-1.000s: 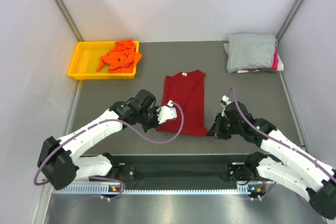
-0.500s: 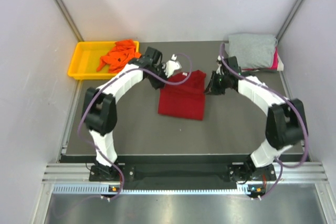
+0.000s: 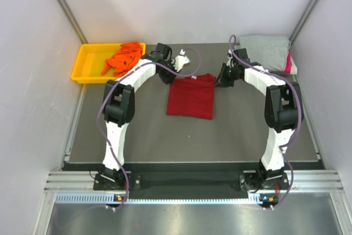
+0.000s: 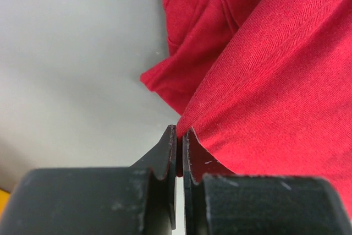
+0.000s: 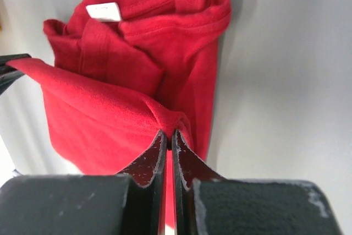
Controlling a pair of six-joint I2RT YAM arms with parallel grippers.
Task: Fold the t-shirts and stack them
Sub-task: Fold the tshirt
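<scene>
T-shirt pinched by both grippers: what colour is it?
A plain dark red t-shirt, no pattern; it shows best in the right wrist view.

We log the dark red t-shirt (image 3: 191, 98) at the middle of the table (image 3: 137, 130), doubled over into a rough rectangle. The top layer's far edge is raised and pinched at both corners, with the left gripper (image 4: 177, 136) clamped on the left corner and the right gripper (image 5: 169, 136) on the right. The collar with its white label (image 5: 103, 10) lies beneath, bunched. The bright orange t-shirt (image 3: 125, 58) sits crumpled in the yellow tray (image 3: 82, 63), far left. The light grey t-shirt (image 3: 264, 52) is folded at the far right, on top of the pink t-shirt (image 3: 287, 62), which shows only an edge.
</scene>
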